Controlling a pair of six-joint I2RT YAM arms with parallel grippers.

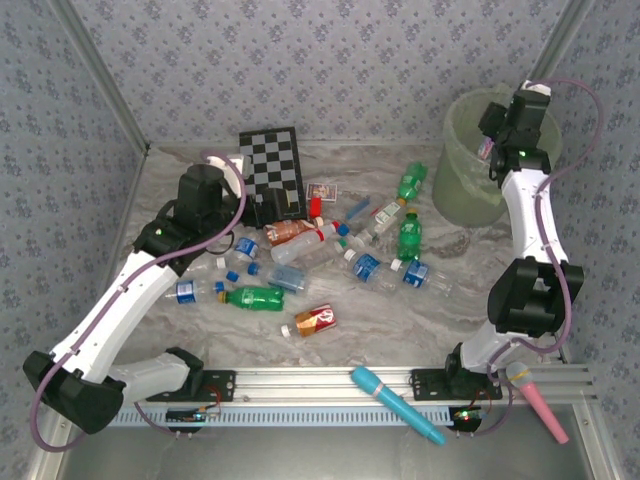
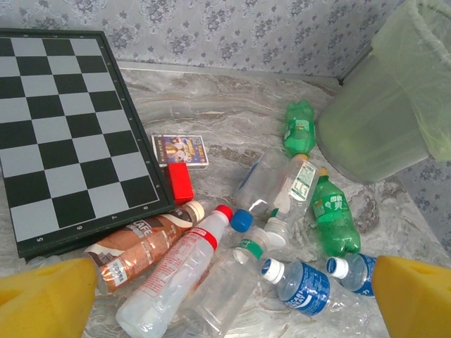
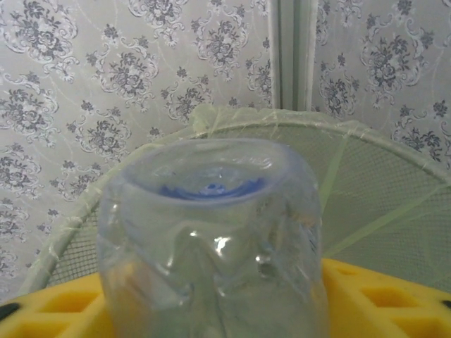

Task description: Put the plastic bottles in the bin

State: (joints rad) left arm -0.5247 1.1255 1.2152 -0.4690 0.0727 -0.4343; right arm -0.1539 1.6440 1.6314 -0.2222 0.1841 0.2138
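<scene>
One marbled bench carries everything I have to work with, and the biggest thing on it is the bin, bag-lined, at the far right corner. Next down is the chessboard, propped at the far left. Between the two lie the bottles, about a dozen, strewn on their sides and several touching: clear ones with blue caps, green soda ones and a brownish one against the board's lower edge. One clear bottle is off the bench, base toward the camera, between the yellow fingers of my right gripper with the bin's rim just beyond it; I cannot tell whether those fingers pinch it or have let go. My left gripper hangs spread wide and empty over the heap. I judge these bottles empty, so very light, thin-walled and easily crushed; the one over the bin looks dented. They should be smooth and prone to roll or squirt out of a hard squeeze. I would take each across the body near the shoulder, where the wall is stiffer, choosing one lying apart. Smallest is the red block, which stays put.
</scene>
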